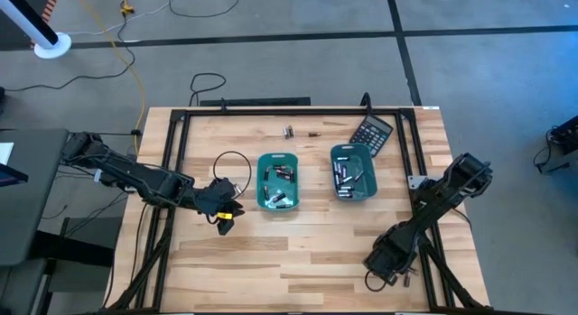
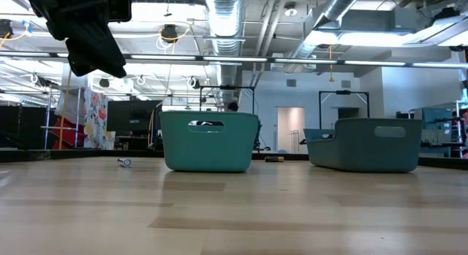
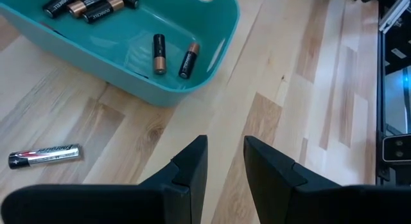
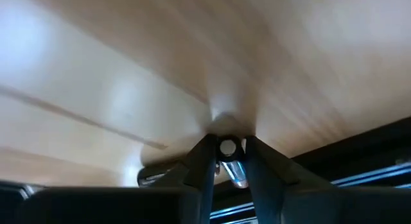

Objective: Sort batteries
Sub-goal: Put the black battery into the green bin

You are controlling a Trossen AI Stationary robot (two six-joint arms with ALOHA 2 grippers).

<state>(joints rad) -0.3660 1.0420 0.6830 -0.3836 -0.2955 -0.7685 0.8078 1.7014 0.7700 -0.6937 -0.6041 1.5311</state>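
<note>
The right gripper (image 4: 226,161) pinches a silvery battery (image 4: 228,149) end-on; the left gripper (image 3: 225,161), slightly parted, holds nothing.

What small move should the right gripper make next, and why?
Probably a short lift straight up. The right gripper has its fingers on both sides of a battery and seems to grip it. The nearer teal tray lies well away, so the battery should clear the wood before travelling.
</note>
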